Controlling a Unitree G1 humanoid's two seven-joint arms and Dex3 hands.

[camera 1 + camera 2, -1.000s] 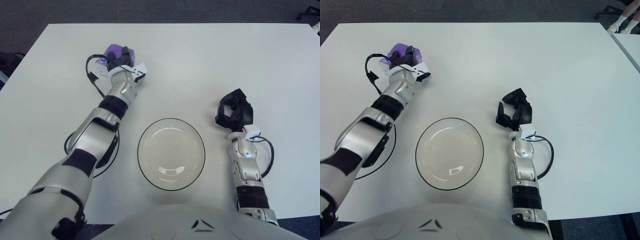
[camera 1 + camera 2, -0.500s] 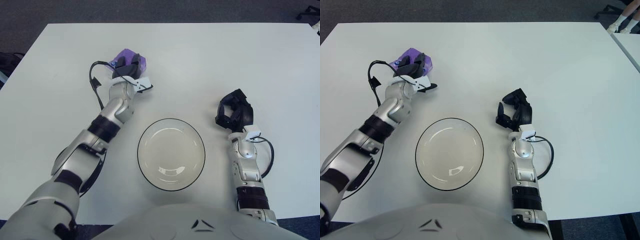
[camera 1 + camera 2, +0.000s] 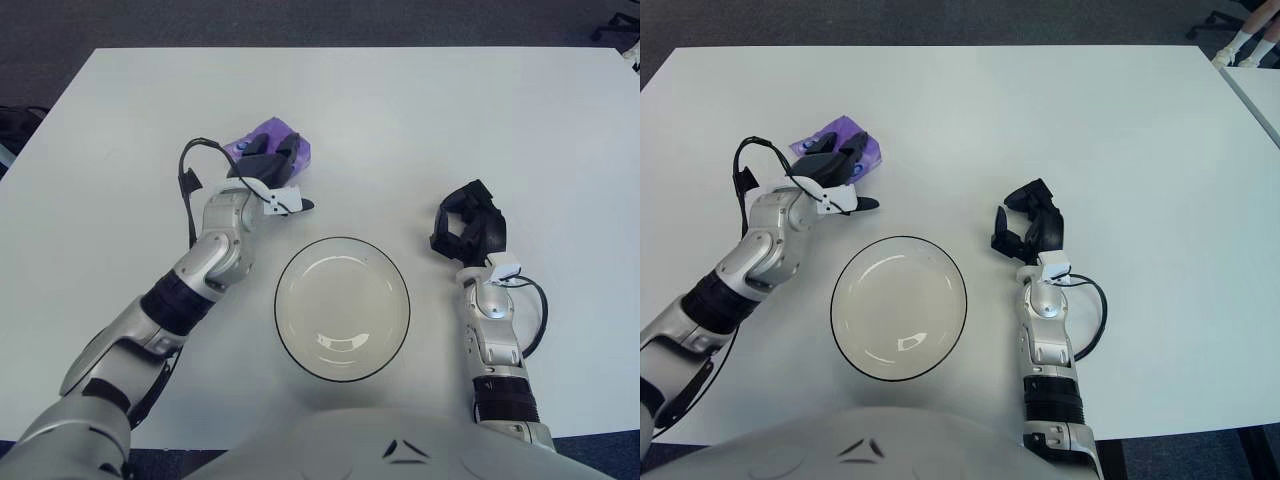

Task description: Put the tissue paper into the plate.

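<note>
My left hand point(image 3: 270, 165) is shut on a purple tissue packet point(image 3: 266, 137) and holds it above the table, up and to the left of the plate. The packet also shows in the right eye view point(image 3: 835, 140). The plate point(image 3: 343, 307) is a clear round dish with a dark rim, and it sits empty at the near middle of the white table. My right hand point(image 3: 468, 225) is parked upright on the table to the right of the plate, fingers curled, holding nothing.
A black cable point(image 3: 186, 185) loops off my left wrist. A second cable point(image 3: 533, 310) loops beside my right forearm. The white table point(image 3: 420, 110) stretches wide beyond both hands. A chair base and someone's feet point(image 3: 1240, 40) show at the far right.
My left hand has carried the purple tissue packet from the far left of the table towards me and to the right, closer to the plate. The right hand has not moved.
</note>
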